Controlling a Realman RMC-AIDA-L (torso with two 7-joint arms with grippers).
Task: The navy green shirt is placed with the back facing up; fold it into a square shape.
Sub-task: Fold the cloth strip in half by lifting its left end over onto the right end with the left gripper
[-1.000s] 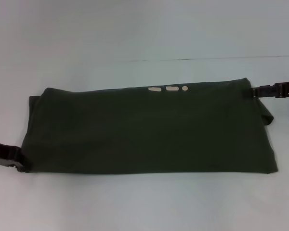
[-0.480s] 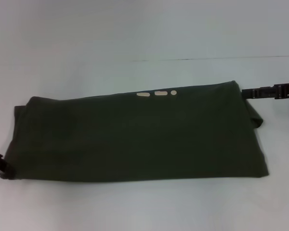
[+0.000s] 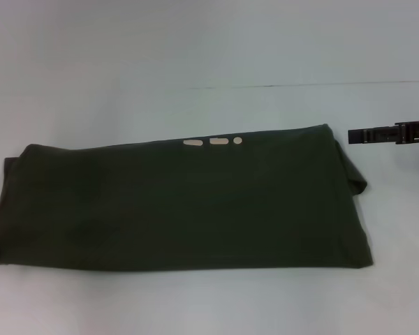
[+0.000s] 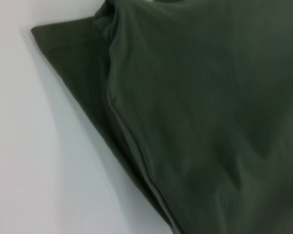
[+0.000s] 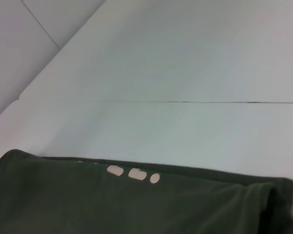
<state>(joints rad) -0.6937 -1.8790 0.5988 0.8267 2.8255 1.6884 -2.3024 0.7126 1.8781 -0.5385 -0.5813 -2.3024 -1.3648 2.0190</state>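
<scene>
At the left edge of the head view our left gripper is just barely in sight, and it is holding the shirt. The navy green shirt (image 3: 174,202) lies flat across the table (image 3: 209,56) as a long band, cream letter tips (image 3: 213,142) peeking at its far edge. On the right, our right gripper (image 3: 355,135) hovers just off the shirt's far corner, holding nothing; its fingers are open. We judge the lengthwise fold done and the crosswise folds into a square remaining
</scene>
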